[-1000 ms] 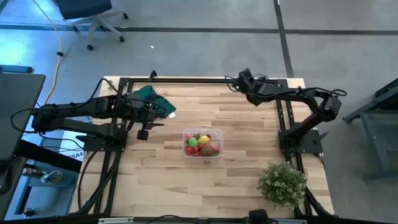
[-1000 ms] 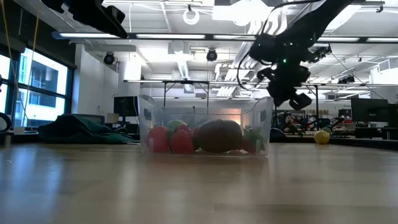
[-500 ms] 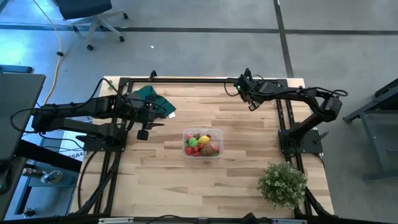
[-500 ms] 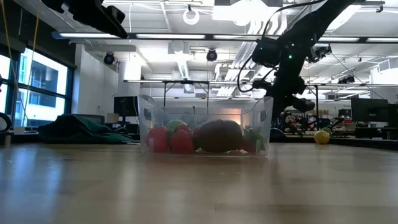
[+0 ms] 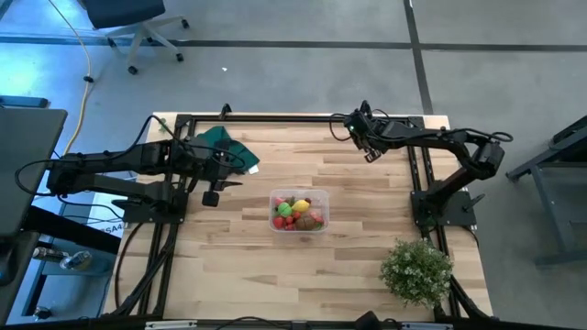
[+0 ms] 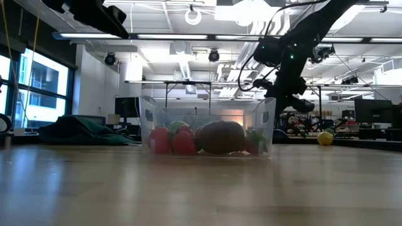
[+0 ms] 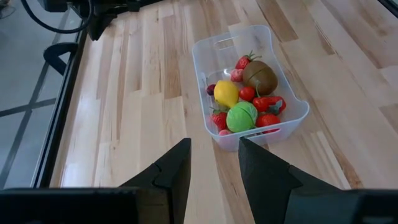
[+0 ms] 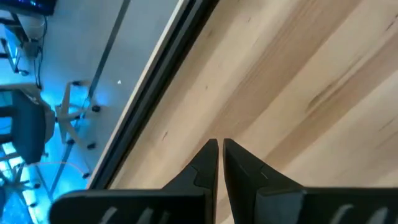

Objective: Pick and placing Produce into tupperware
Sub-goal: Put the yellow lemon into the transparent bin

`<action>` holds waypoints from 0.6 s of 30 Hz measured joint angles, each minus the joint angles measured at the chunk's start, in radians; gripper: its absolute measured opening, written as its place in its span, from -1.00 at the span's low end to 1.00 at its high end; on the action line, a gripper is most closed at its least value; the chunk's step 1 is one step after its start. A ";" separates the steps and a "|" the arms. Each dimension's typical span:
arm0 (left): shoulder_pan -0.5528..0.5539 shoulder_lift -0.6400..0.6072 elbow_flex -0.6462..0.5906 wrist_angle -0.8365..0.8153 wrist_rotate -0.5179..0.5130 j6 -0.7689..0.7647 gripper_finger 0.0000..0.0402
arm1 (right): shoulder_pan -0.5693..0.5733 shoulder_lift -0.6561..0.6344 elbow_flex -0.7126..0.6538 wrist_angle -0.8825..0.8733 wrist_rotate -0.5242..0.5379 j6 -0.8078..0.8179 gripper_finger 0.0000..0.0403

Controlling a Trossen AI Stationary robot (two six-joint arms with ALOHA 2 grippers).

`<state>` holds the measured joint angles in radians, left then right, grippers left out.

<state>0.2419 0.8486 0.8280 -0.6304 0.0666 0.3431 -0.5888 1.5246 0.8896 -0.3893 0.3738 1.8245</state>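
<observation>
the wooden table (image 5: 275,266) carried a leafy plant (image 5: 417,269) at one near corner and a dark green cloth (image 5: 223,147) at the far left, both well clear of the middle, probably so the working space stayed free. the clear tupperware (image 5: 299,212) sat near the centre with the produce (image 7: 244,102) already heaped inside, so the sorting looked nearly or wholly done. the left gripper (image 7: 213,165) hung beside the tub with fingers partly spread and holding nothing, while the right gripper (image 8: 219,158), fingers pressed together and empty, hovered by the far right edge, still moving lower.
</observation>
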 joint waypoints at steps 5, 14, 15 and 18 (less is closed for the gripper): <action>0.000 0.000 0.000 0.000 0.000 0.000 -0.39 | -0.006 0.009 0.000 -0.001 0.088 -0.020 -0.92; 0.000 0.000 0.000 0.000 0.000 0.000 -0.39 | -0.005 -0.008 -0.001 0.335 -0.167 -0.563 -0.97; 0.000 0.000 0.000 0.000 0.000 0.000 -0.39 | 0.001 -0.008 -0.001 0.426 -0.247 -0.662 -0.98; 0.000 0.000 0.000 0.000 0.000 0.000 -0.39 | 0.014 -0.008 -0.001 0.682 -0.431 -0.833 -0.99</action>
<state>0.2420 0.8483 0.8280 -0.6307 0.0666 0.3431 -0.5746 1.5169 0.8886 0.2930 -0.0570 0.9916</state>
